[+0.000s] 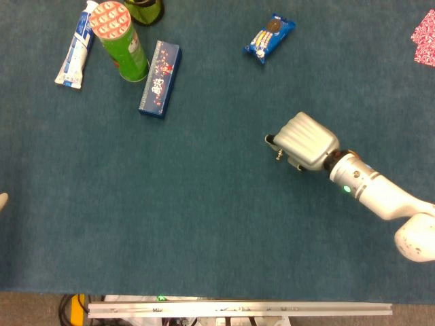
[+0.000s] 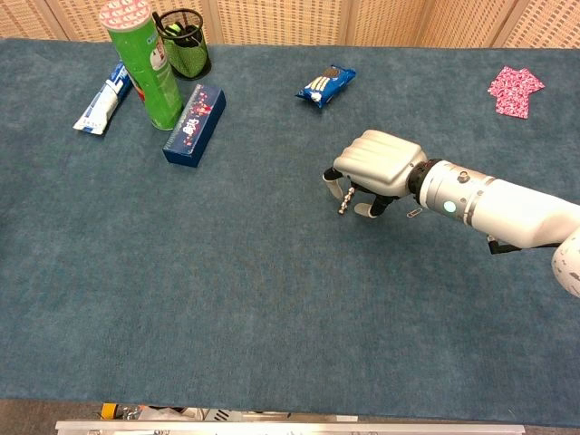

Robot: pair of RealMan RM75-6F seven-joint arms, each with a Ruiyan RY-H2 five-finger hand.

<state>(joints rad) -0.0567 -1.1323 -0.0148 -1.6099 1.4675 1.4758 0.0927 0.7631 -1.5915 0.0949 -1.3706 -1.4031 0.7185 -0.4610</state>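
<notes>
The right hand (image 1: 304, 141) is recorded over the blue cloth-covered table (image 1: 204, 224), right of centre, back of the hand upward. In the chest view (image 2: 376, 168) its fingers (image 2: 348, 195) are seen curled downward toward the cloth, tips near or at the surface; a small silver metal piece is seen held between them. Whether the tips touch the cloth cannot be told. The nearest item is that metal piece, with a paper clip close by; a blue biscuit packet (image 1: 269, 37) lies flat farther back on the table, well apart from the fingertips and beyond them. Listed at the far left: a green crisps tube (image 1: 120, 39) standing upright, a dark blue box (image 1: 160, 78) lying just beside it, a white and blue toothpaste tube (image 1: 77, 47) on its other side, and a black mesh pen holder (image 2: 186, 41) behind. A pink patterned packet (image 2: 515, 90) lies at the far right. The left hand is not shown.
</notes>
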